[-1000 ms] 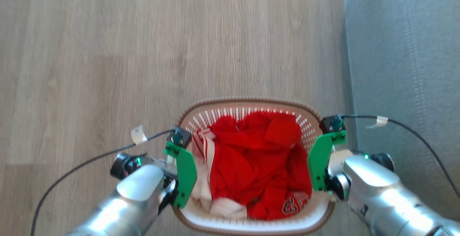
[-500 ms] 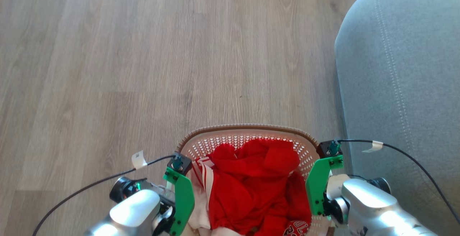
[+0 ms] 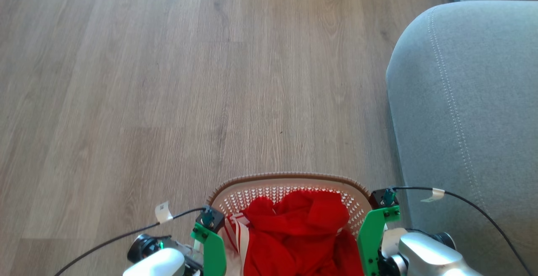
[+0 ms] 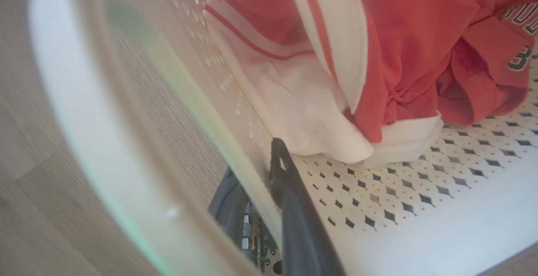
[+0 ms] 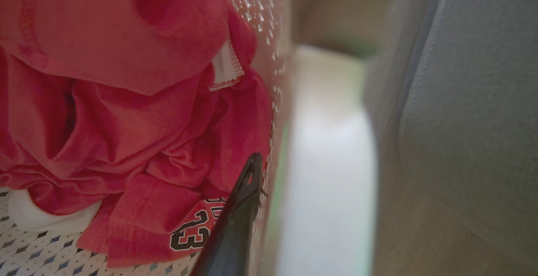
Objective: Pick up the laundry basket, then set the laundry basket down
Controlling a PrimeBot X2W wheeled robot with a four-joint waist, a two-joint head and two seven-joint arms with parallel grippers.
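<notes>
The laundry basket (image 3: 286, 177), cream-white with a brown braided rim, sits at the bottom centre of the head view with red clothing (image 3: 296, 234) heaped in it. My left gripper (image 4: 257, 163) is shut on its left wall: one dark finger (image 4: 294, 208) is inside above the perforated floor, and the other shows outside through the wall. My right gripper (image 5: 265, 171) clasps the right wall, with its inner finger (image 5: 237, 217) beside a red numbered jersey (image 5: 126, 99); the outer finger is hidden. A white striped garment (image 4: 302, 108) lies against the left wall.
A grey sofa arm (image 3: 470, 120) stands close on the right, almost touching the basket's right side and seen again as the sofa (image 5: 475, 99). Light wooden floor (image 3: 168, 78) stretches ahead and to the left. Black cables run from both wrists.
The whole head picture has shifted: basket and arms now sit lower, and more floor and the sofa arm's top show. Both grippers keep their hold on the basket walls.
</notes>
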